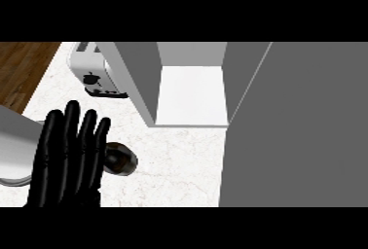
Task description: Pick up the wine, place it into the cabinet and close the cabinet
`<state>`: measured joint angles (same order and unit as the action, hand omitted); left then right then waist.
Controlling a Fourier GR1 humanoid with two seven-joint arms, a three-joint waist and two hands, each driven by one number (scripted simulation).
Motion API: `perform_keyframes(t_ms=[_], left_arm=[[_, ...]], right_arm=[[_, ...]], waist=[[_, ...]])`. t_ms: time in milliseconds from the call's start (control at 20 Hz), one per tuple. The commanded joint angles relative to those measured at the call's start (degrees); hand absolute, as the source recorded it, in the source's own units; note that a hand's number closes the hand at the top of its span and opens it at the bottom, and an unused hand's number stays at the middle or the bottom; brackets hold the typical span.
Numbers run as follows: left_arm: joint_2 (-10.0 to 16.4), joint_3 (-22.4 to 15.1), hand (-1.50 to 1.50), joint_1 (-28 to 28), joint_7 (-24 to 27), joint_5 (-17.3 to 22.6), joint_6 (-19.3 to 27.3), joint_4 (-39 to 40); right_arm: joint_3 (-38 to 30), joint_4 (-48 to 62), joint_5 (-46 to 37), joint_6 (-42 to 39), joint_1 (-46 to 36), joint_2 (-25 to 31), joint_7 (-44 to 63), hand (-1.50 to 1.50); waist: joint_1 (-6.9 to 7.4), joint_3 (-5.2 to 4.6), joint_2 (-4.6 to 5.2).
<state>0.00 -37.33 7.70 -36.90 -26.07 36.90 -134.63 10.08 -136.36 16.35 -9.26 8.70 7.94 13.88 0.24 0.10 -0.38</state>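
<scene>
The wine bottle (122, 158) shows from above as a dark round shape standing on the white marble counter (179, 160). My left hand (66, 160) is at the lower left, open, with its straight fingers pointing up. Its fingers cover the bottle's left edge; whether they touch it I cannot tell. The cabinet (193, 95) stands at the back centre with its white inside showing and nothing in it. Its wide grey door (296, 126) is swung open and fills the right side of the view. My right hand does not show.
A silver toaster (96, 73) stands at the back left beside the cabinet's left wall. A pale grey rounded object (16, 151) lies at the left edge behind my left hand. Brown wooden floor (22, 68) shows past the counter's left edge.
</scene>
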Motion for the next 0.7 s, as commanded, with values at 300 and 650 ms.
perform_keyframes(t_ms=[300,650], left_arm=[[0.0,-4.0,-1.50,10.3,-19.3,-17.3,2.9,-5.6],[0.0,-7.5,-1.50,10.2,-23.6,-23.5,1.0,-8.0]], right_arm=[[-0.2,-2.3,0.8,-0.6,2.2,0.0,0.5,-1.50],[2.5,-4.8,-2.4,4.3,-2.2,-1.2,5.9,-1.50]], waist=[[0.29,0.10,-0.29],[1.51,0.02,-0.76]])
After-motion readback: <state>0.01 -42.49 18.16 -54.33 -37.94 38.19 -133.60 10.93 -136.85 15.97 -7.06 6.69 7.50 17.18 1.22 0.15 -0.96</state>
